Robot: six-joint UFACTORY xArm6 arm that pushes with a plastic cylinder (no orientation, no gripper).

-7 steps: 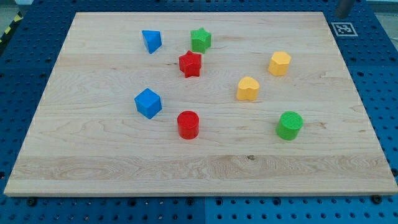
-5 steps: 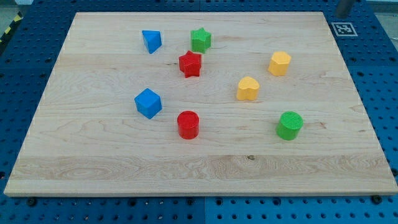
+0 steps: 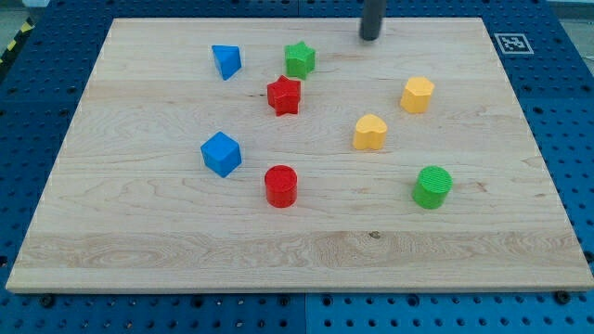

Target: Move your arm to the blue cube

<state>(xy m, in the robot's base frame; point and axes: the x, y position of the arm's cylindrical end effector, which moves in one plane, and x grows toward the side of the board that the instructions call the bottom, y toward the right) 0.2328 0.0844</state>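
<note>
Fingers: none on this rig, so nothing to open, close or grip; the arm ends in a dark rod and my tip (image 3: 370,37) is what does the work. Tip sits near the view's top edge of the tabletop (image 3: 139,260), right of centre, touching no block.

Blue cube (image 3: 221,154) is in the left half of the board, about mid-height, standing free. Nearest neighbour is the red cylinder (image 3: 280,186), just down and to the view's right of it, apart. Red star (image 3: 284,96) is up and right of the cube, with the green star (image 3: 300,59) just above that. Blue triangular block (image 3: 225,61) is straight above the cube, well apart. Further right: yellow block (image 3: 370,132), second yellow block (image 3: 418,94), green cylinder (image 3: 432,186), none of them near the cube.

Step in hand, as I judge it: the approach, barely begun, with tip and cube well apart. A straight diagonal down-left looks likely to clip the red star. Better to go just below the red star, above the red cylinder, and come in on the cube's upper right side. Slow near the end so the cube isn't shoved; reaching it is enough.
</note>
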